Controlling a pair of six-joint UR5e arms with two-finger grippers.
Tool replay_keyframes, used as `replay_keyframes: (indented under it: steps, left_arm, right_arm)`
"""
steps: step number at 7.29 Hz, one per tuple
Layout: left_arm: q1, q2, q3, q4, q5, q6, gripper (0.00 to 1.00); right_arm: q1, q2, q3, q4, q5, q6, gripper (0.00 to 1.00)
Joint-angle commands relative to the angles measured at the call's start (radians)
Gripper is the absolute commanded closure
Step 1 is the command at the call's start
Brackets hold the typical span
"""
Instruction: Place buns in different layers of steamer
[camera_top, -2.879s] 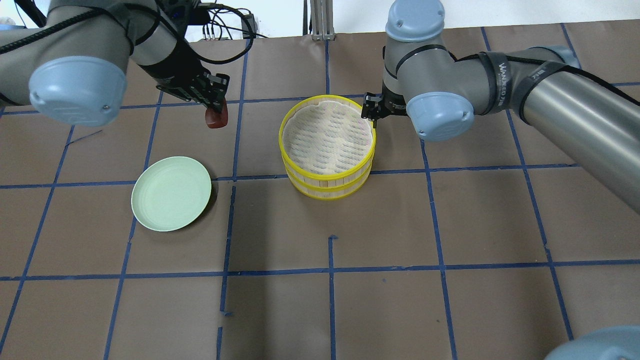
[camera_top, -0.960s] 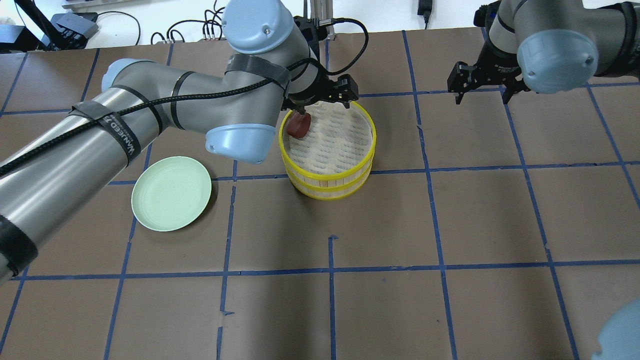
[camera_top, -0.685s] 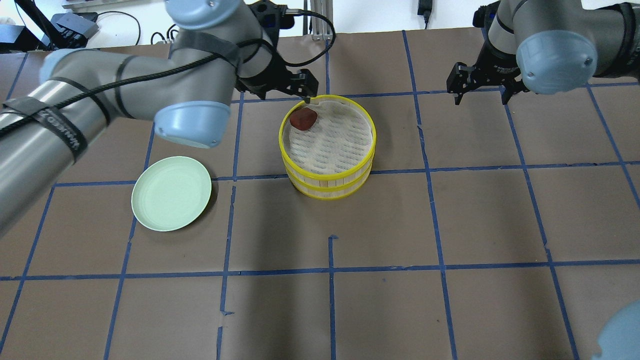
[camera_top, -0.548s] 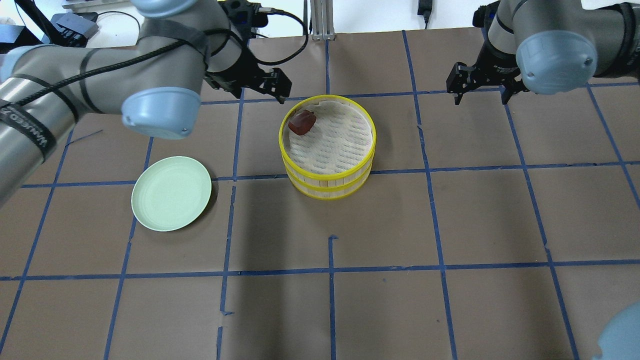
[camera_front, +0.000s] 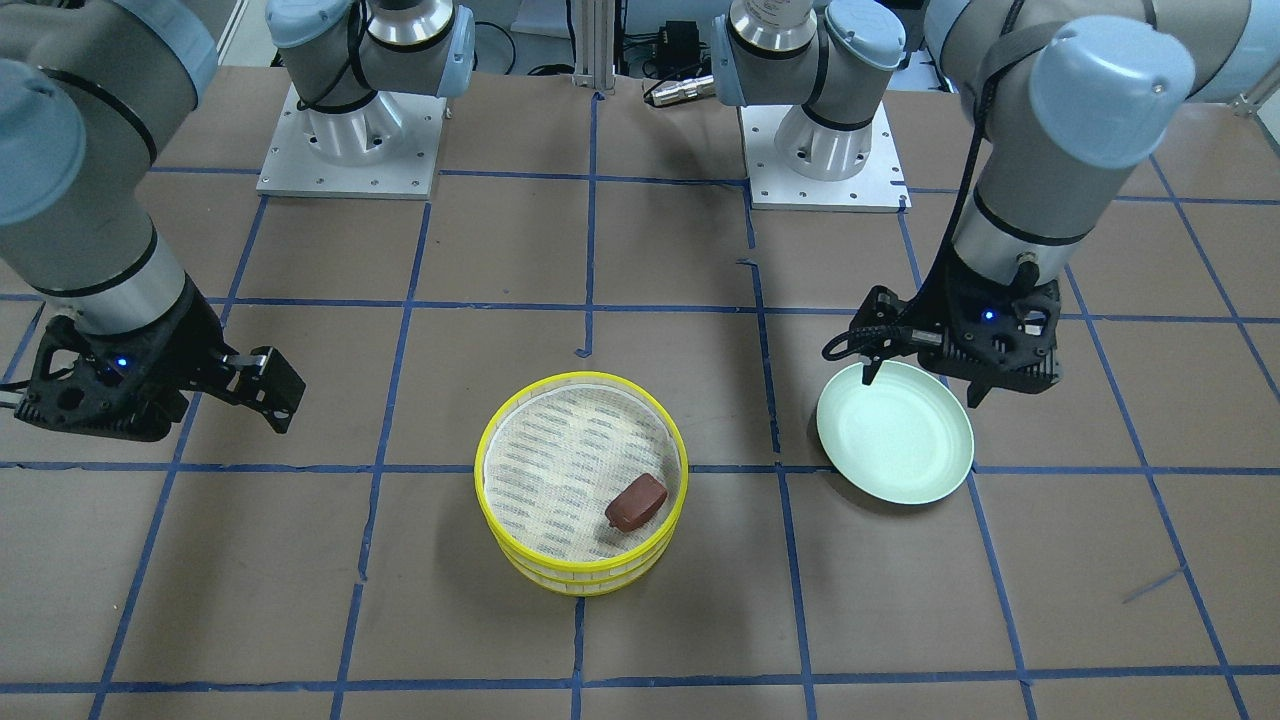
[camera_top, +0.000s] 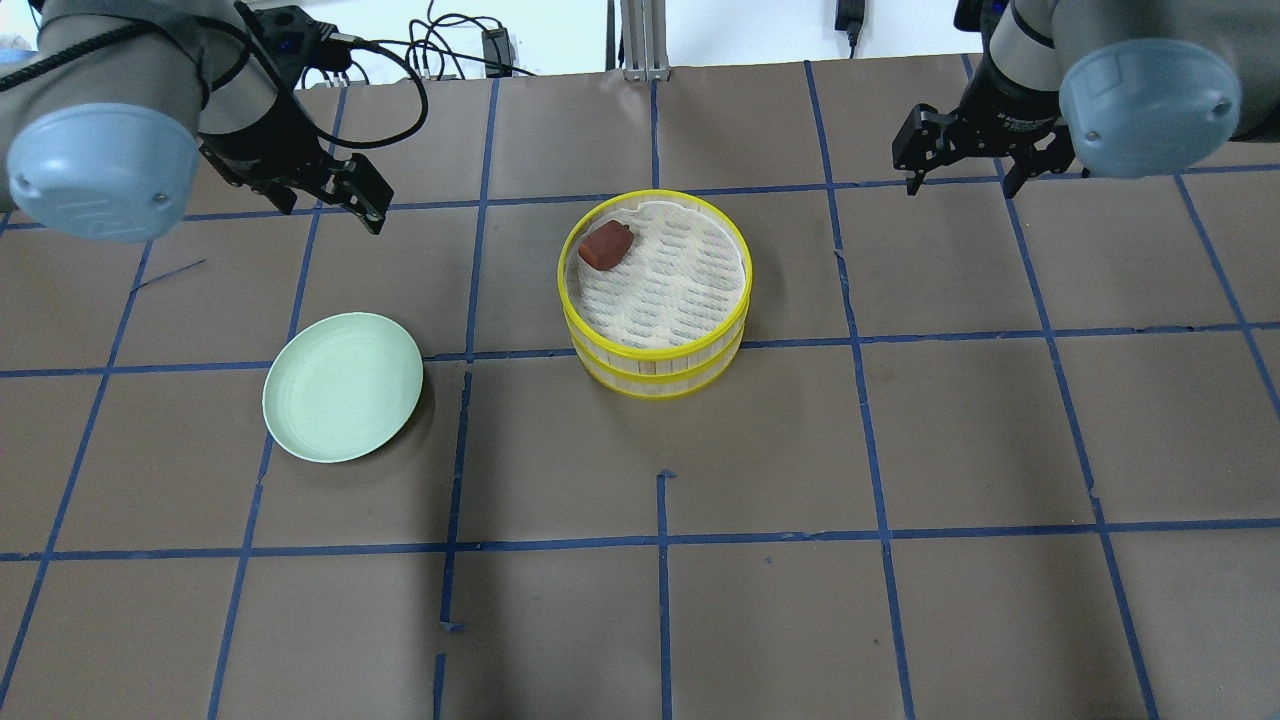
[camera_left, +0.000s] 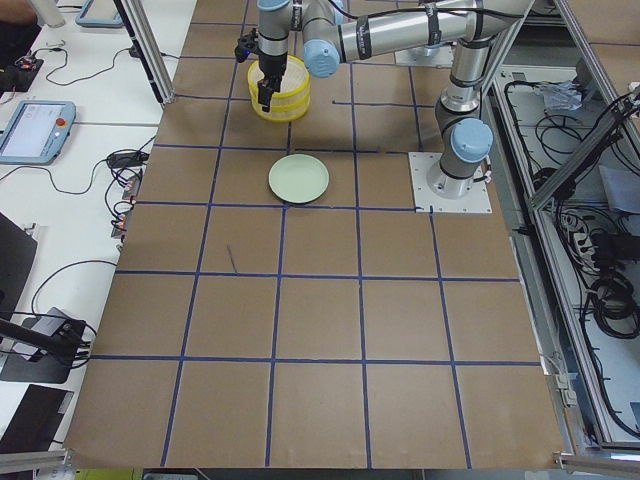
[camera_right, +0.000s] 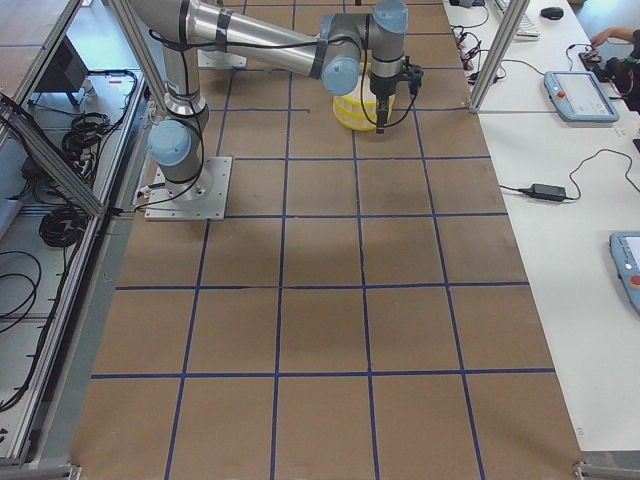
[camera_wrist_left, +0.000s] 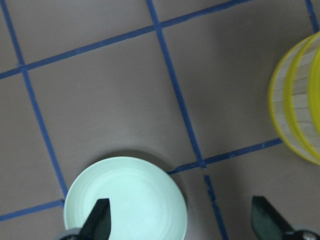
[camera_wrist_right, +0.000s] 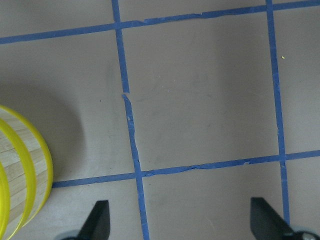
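Observation:
The steamer is a stack of two yellow-rimmed trays at the table's middle. The reddish-brown bun lies on the top tray's mesh near its far-left rim; it also shows in the front view. The cream-white bun is not visible. My left gripper is open and empty, raised off the table left of the steamer and near the plate. My right gripper is open and empty, raised at the far right of the steamer. Both wrist views show the steamer's side wall.
An empty pale green plate lies on the brown paper, left of the steamer; the left wrist view shows it below the open fingers. Blue tape lines grid the table. Cables and a post stand at the far edge.
My left gripper carried the brown bun to the top tray, let it go there and pulled back to the left. My right gripper left the steamer's rim for the far right.

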Motion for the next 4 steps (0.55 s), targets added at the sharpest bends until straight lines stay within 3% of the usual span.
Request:
replay_keyframes:
  steps: [1, 3, 4]
  left_arm:
    - [-0.007, 0.075, 0.017, -0.138, -0.013, 0.001, 0.00]
    - [-0.027, 0.092, 0.017, -0.183, -0.011, 0.001, 0.00]
    - [-0.058, 0.091, 0.017, -0.195, -0.013, -0.062, 0.00]
  right_arm:
    - [0.055, -0.118, -0.002, 0.149, 0.013, 0.093, 0.00]
    - [0.194, -0.165, -0.003, 0.159, 0.002, 0.141, 0.00]
    - [0.190, -0.174, -0.005, 0.145, 0.016, 0.104, 0.00]
